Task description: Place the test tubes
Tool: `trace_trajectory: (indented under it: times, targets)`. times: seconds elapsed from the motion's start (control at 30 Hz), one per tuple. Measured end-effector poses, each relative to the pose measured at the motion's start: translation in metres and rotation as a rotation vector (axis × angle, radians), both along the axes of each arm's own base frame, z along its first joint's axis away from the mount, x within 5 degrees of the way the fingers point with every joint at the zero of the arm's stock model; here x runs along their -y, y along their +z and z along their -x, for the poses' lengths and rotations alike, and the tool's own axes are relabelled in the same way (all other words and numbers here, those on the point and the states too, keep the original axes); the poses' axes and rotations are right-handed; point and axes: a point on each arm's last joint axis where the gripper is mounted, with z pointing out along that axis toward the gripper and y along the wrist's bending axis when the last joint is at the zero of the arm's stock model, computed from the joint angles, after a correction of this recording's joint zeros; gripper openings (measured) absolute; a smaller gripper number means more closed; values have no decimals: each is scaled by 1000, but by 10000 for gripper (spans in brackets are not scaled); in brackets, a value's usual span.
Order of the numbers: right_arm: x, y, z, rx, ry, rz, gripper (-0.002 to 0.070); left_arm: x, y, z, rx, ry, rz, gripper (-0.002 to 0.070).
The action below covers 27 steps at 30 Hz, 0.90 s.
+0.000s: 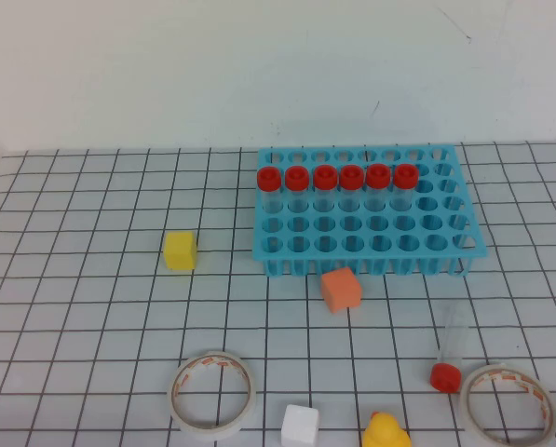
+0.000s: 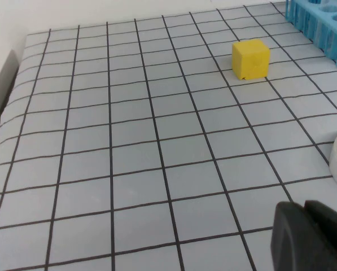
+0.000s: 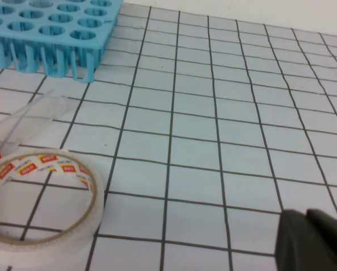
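Observation:
A blue tube rack point(image 1: 369, 226) stands at the back middle-right of the table, with a row of several red-capped test tubes point(image 1: 337, 179) upright in it. One more clear test tube with a red cap point(image 1: 448, 362) lies on the table in front of the rack's right end; its clear body point(image 3: 27, 116) shows in the right wrist view beside the rack's corner point(image 3: 55, 34). Neither arm appears in the high view. My left gripper point(image 2: 301, 210) is shut and empty over the grid mat. My right gripper point(image 3: 303, 217) is likewise shut, holding nothing.
A yellow cube point(image 1: 180, 250) point(image 2: 250, 59) lies left of the rack, an orange cube point(image 1: 341, 289) just in front of it. Two tape rolls point(image 1: 213, 394) point(image 1: 507, 403) point(image 3: 38, 197), a white cube point(image 1: 299, 426) and a yellow duck point(image 1: 386, 431) sit along the front edge.

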Motion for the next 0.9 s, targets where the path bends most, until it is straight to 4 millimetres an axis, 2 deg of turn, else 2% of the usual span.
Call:
trace_trajectory:
  times: [0.9]
  targets:
    - [0,0,0,2,0,0,-1,-1,0,0,3,2,-20,-1]
